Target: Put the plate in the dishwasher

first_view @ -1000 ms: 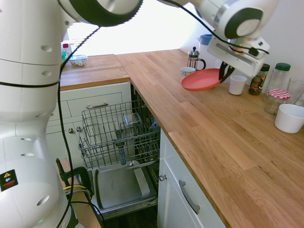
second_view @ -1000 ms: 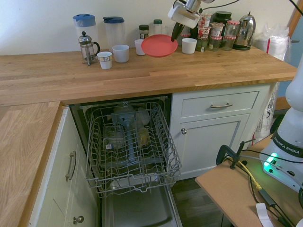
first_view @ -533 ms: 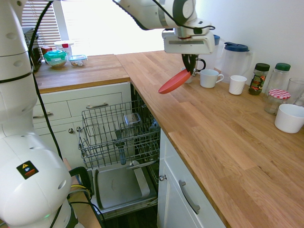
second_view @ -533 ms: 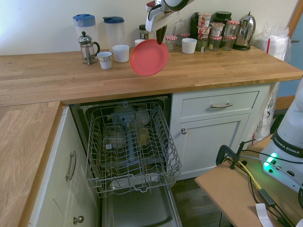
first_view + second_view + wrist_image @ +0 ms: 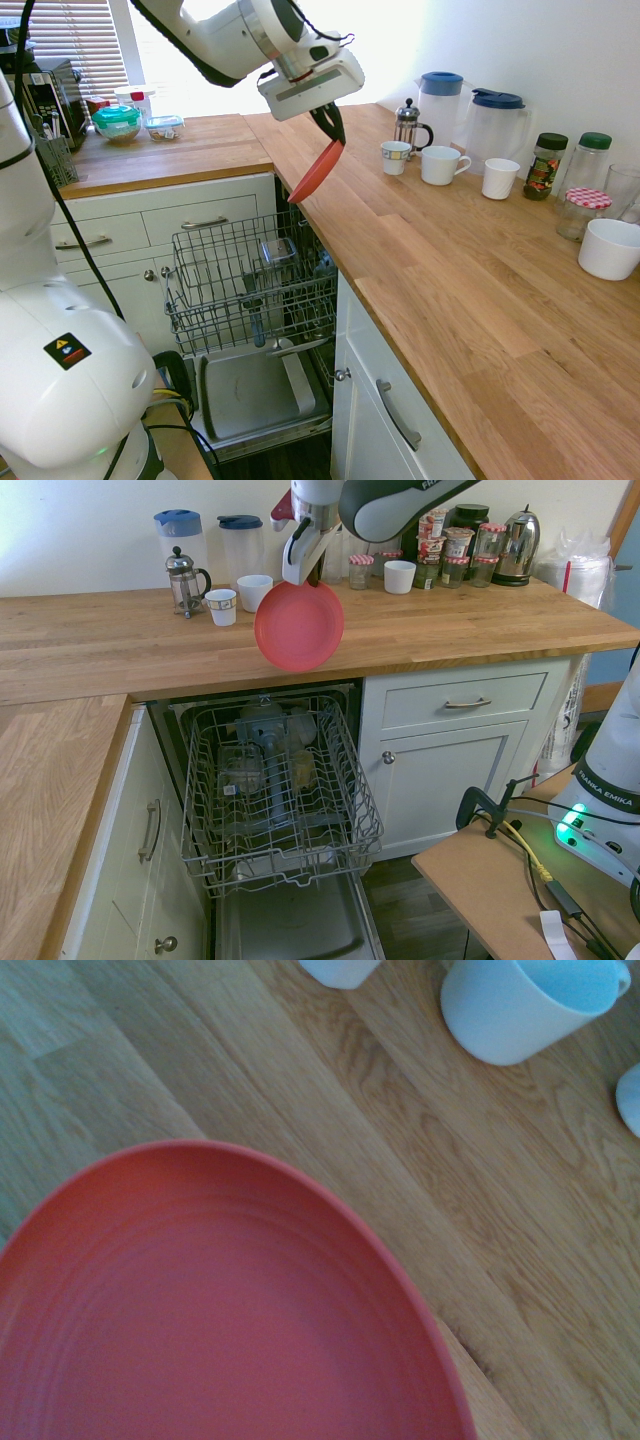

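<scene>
Tool (image 5: 332, 124) angled downward, clamped on the tilted plate's (image 5: 299, 626) upper rim, above the worktop (image 5: 420, 240) edge by the dishwasher (image 5: 275, 790).

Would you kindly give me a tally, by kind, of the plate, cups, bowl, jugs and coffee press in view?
plate: 1
cups: 3
bowl: 1
jugs: 2
coffee press: 1
Total: 8

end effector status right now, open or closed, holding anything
End effector: closed on the rim of the plate, which hangs tilted near the counter edge above the dishwasher rack.
</scene>
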